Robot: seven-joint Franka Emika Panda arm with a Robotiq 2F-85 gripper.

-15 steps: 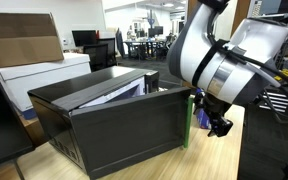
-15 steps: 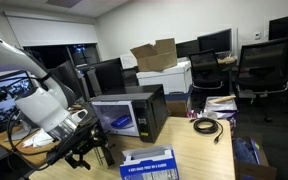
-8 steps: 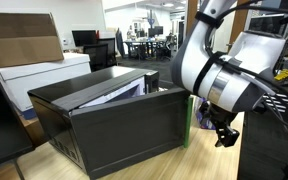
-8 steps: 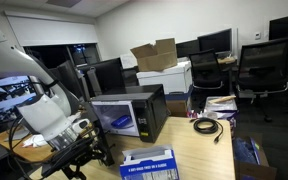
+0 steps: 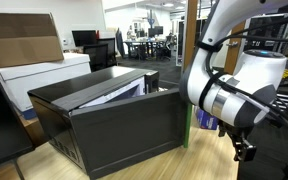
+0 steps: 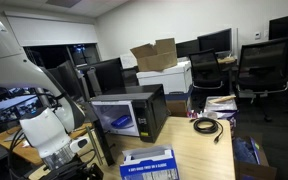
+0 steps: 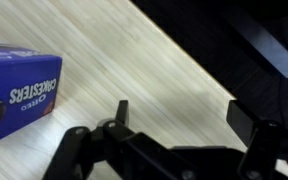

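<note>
gripper [image 7: 181, 112] wide open and empty, hanging by the table [image 7: 134, 55] edge near the Oreo box [image 7: 19, 88]; height's hard to judge, so a blind descent could hit wood

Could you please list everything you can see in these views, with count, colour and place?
microwave: one, black, on the table
cookie box: one, blue, on the table, near the jaws but apart from them
cable: one, black, coiled on the table
cardboard box: one, brown, open, on the storage box
storage box: one, white, behind the microwave
office chairs: at least two, black, at the back
table: one, light wood
robot arm: one, white and black, at the table's edge
jaws: black, open, empty, above the table
</note>
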